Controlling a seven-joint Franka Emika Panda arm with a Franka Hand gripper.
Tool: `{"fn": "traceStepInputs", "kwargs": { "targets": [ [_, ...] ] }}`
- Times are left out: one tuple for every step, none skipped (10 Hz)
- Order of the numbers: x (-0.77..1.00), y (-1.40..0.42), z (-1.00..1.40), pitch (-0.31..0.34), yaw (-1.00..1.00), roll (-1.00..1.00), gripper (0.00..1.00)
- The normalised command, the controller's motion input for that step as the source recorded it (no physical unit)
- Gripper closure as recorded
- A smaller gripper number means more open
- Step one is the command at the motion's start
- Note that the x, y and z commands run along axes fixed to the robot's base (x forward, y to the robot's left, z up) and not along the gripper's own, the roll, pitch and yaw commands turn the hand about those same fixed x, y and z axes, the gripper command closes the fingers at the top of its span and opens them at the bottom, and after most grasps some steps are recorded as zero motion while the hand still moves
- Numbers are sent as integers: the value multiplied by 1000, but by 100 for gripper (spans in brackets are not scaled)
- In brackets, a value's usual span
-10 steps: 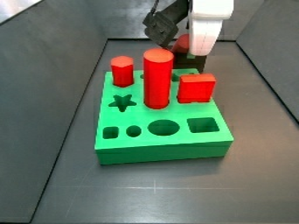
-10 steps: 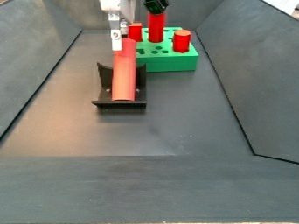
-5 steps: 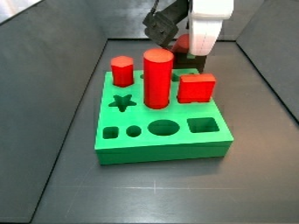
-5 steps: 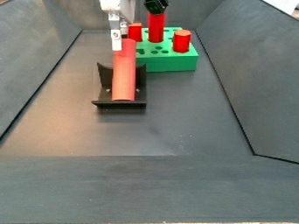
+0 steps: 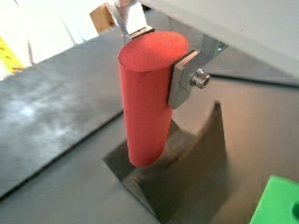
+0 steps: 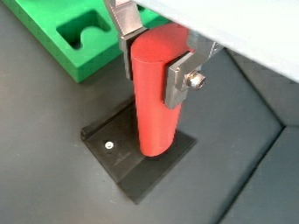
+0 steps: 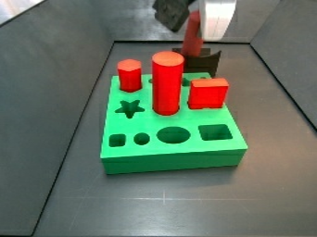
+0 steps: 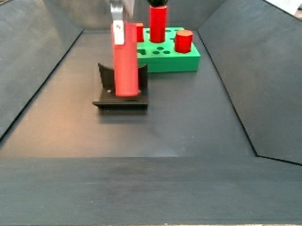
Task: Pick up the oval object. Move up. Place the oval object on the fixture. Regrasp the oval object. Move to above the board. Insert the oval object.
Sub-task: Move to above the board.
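The gripper [image 6: 156, 66] hangs over the fixture [image 6: 117, 157], behind the board [image 7: 173, 130] in a side view; its jaws are clenched on the oval object [image 6: 158, 92] near the upper end, one silver plate on each flank, as both wrist views show. The oval object [image 8: 123, 62] stands upright, its lower end at or just above the fixture [image 8: 119, 97]; whether the two touch cannot be told; it is well apart from the board [image 8: 169, 55]. The board carries a round cylinder [image 7: 168, 81], a hexagonal peg [image 7: 129, 74] and a square block [image 7: 209, 93]; several holes lie open on the near side. Handling, as a judgement: the peg looks rigid, smooth and probably light, so slip along its matte length is the main hazard; hold across the broad flanks of the oval resists twist; a grasp high on the shaft leaves the lower end free for insertion; fragility seems low. The desk [image 8: 141, 141] is dark.
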Motion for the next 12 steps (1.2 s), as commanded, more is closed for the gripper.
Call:
{"fn": "traceStepInputs", "kwargs": {
  "targets": [
    [-151,-30,1000,-154,203,113,100],
    [-146,-30,1000,-153,78,57,100],
    [-145,-30,1000,-142,42,42,100],
    [-144,-28,1000,-107,0,20,100],
    [-140,-29,1000,-74,-23,7,100],
    [-135,-26,1000,-26,-49,-7,100],
    [-130,-26,1000,-4,-55,-15,100],
    [-120,-25,1000,36,-54,-35,100],
    [-110,-26,1000,59,-48,-48,100],
    [-94,-23,970,86,-39,-63,100],
    [-75,-17,858,94,-31,-67,100],
    [-37,-14,638,112,-15,-69,100]
  ]
}}
